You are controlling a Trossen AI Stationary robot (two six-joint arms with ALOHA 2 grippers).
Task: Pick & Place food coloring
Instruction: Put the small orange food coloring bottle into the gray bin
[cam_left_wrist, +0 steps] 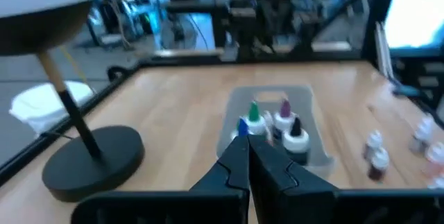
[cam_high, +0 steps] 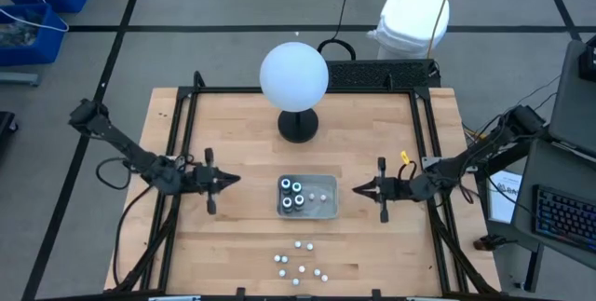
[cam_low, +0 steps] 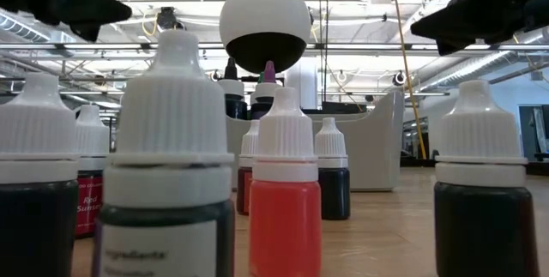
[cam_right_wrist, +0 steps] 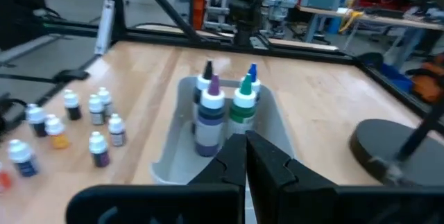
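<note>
Several tall food coloring bottles stand upright in a shallow grey tray at the table's middle; they show with coloured tips in the right wrist view and the left wrist view. Several smaller bottles stand on the wood near the front edge, close up in the low view. My left gripper hovers shut to the left of the tray, pointing at it. My right gripper hovers shut to the tray's right, also pointing at it. Neither holds anything.
A big white globe on a black round base stands behind the tray. A black frame runs around the table. Bare wood lies between the tray and the small bottles.
</note>
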